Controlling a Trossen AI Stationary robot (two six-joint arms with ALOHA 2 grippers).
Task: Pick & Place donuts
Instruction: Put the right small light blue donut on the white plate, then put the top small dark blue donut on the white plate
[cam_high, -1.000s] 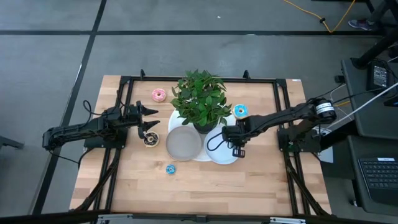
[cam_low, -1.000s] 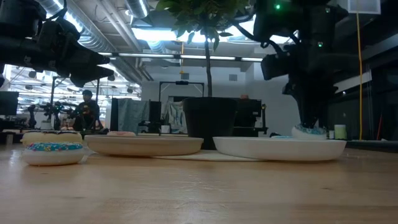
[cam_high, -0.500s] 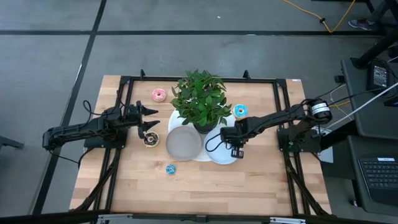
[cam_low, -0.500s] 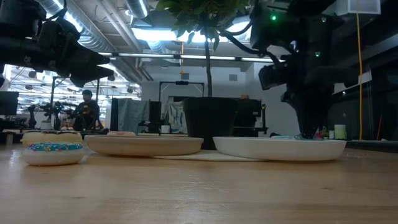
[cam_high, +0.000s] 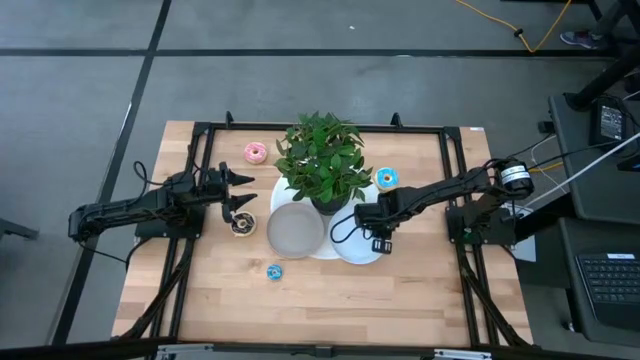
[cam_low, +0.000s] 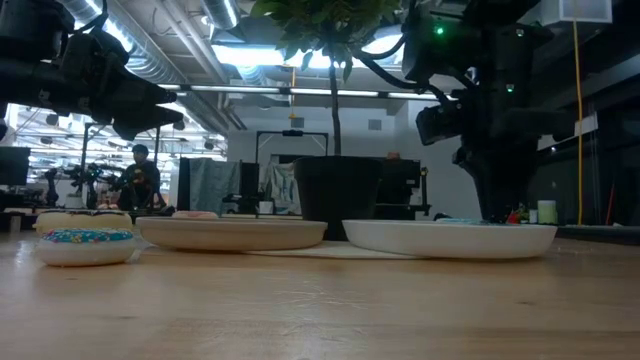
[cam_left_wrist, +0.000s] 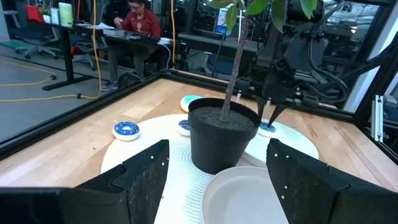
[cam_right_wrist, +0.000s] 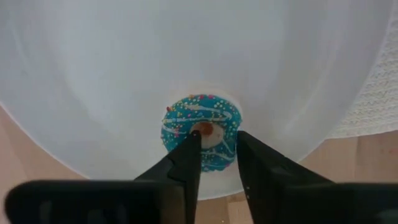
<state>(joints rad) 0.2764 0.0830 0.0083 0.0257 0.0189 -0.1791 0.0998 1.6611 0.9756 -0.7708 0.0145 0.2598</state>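
Risk I see: my right gripper (cam_right_wrist: 214, 158), fingers narrowly parted astride the small blue-iced sprinkled toy donut (cam_right_wrist: 200, 129) resting at the round white plate's (cam_right_wrist: 93, 81) four-o'clock edge, could drag it off when lifting if icing sticks.

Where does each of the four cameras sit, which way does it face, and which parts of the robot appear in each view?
High view: above the table, looking straight down; both arms, plant.
Low view: at tabletop height, looking level; arms enter from above.
Left wrist view: on the left arm, facing the plant pot; own fingers low.
Right wrist view: on the right arm, looking down at a blue donut on the white plate.
Shared: both wrist views show that plate.
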